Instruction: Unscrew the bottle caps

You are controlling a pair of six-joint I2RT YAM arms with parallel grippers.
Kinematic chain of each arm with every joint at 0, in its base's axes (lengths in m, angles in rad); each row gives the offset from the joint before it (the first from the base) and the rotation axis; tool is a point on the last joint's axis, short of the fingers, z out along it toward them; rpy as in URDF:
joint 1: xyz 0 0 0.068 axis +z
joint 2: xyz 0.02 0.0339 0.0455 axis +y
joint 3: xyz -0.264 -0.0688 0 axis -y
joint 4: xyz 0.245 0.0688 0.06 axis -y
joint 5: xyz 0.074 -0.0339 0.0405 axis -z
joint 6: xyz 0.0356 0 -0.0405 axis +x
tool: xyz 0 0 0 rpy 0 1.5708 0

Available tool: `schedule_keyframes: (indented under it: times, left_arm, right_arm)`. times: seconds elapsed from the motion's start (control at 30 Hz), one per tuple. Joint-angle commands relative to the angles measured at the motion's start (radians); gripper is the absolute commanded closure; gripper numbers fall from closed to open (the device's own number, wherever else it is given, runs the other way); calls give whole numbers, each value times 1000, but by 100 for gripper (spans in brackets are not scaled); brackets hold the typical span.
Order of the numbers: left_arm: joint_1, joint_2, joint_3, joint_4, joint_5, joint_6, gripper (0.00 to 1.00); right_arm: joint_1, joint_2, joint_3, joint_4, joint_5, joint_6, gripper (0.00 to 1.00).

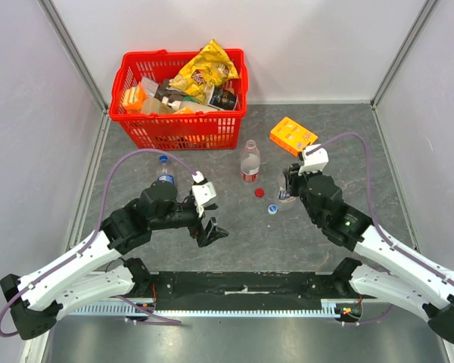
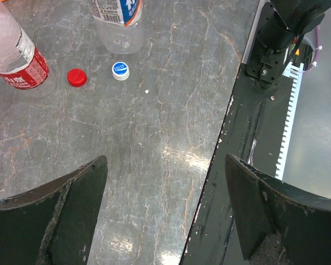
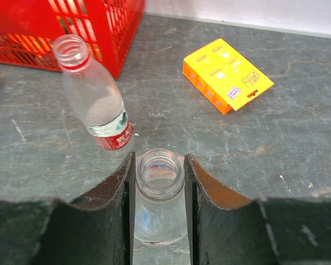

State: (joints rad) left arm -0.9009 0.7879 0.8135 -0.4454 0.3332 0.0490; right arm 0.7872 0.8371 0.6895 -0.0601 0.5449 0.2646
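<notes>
Pinching the neck of the uncapped blue-labelled bottle [image 3: 160, 221] with the right end effector [image 3: 160, 165], out front of the red basket [image 1: 181, 132], off its right corner. Holding the left end effector [image 2: 165, 215] spread wide over the tabletop [image 2: 154, 127] – also out front of the basket. Spotting the red cap [image 2: 76, 77] and blue cap [image 2: 120, 70] lying loose there too.

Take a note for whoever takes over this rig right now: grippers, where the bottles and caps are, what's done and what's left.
Left gripper: open, empty.
Right gripper: shut on the neck of the blue-labelled bottle, which is already uncapped.
Red-labelled bottle: standing mid-table, cap off.
Red cap and blue-and-white cap: loose on the table between those two bottles.
Done: two bottles opened.
Left: the third bottle, beside the left arm, with its blue cap still on.
</notes>
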Motion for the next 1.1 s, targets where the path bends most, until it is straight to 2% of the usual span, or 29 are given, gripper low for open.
schedule_keyframes:
  times: [0.0, 0.17, 0.67, 0.8, 0.9, 1.07]
  left_arm:
    - [-4, 1, 3, 2, 0, -3, 9]
    - [-6, 2, 1, 2, 3, -3, 9]
    - [-4, 17, 4, -7, 6, -5, 10]
    - [-4, 17, 4, -10, 1, -3, 11]
    - [-3, 17, 4, -12, 0, -5, 11]
    - [-4, 17, 6, -12, -13, -8, 11]
  right_arm:
    - [-3, 62, 24, 85, 137, 7, 100]
    - [-5, 123, 10, 146, 207, 30, 100]
    - [-39, 177, -71, 194, 216, 93, 100]
    - [-42, 162, -94, 195, 182, 136, 92]
    - [-43, 154, -111, 197, 155, 153, 79]
    - [-43, 146, -125, 190, 135, 157, 69]
